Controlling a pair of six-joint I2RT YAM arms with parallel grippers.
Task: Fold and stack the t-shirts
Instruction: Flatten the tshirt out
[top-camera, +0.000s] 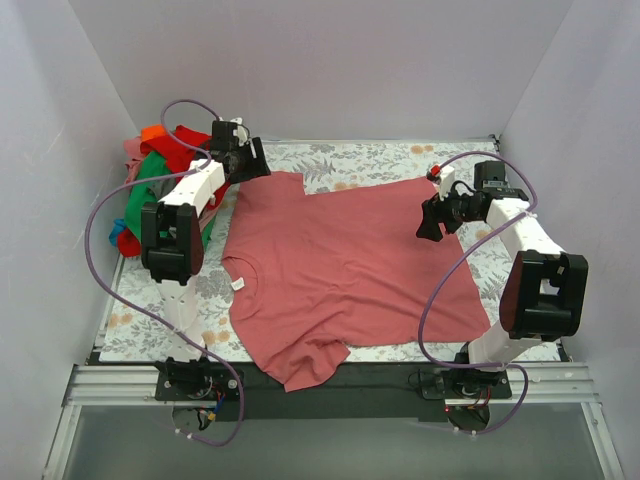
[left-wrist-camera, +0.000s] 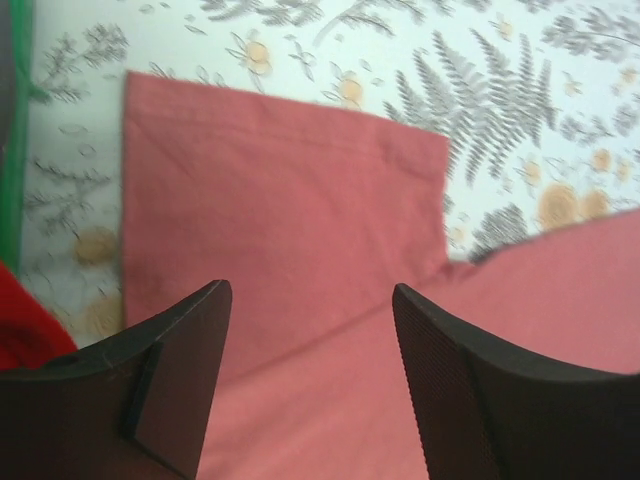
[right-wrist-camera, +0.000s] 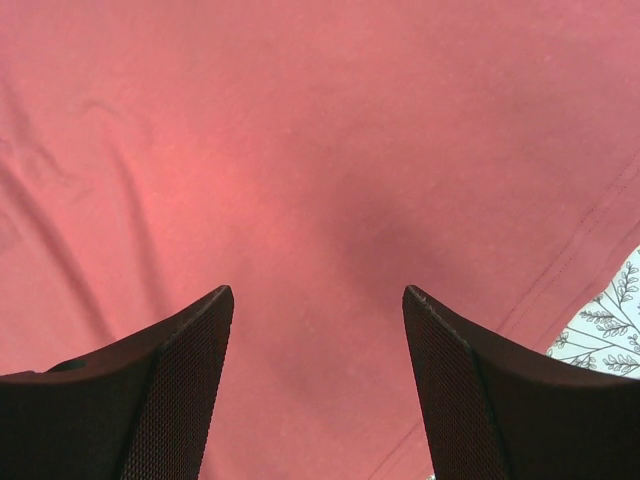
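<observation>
A dusty salmon-pink t-shirt (top-camera: 345, 265) lies spread flat on the floral table cover, its neck with a small white tag (top-camera: 239, 285) at the left and its hem at the right. My left gripper (top-camera: 256, 165) is open and empty above the shirt's far sleeve (left-wrist-camera: 280, 200). My right gripper (top-camera: 429, 228) is open and empty above the shirt's body near the hem (right-wrist-camera: 320, 180). A pile of other t-shirts (top-camera: 155, 175), red, green, orange and pink, sits at the far left.
The floral table cover (top-camera: 390, 155) shows around the shirt. White walls close in the left, back and right sides. A black rail (top-camera: 380, 375) runs along the near edge by the arm bases.
</observation>
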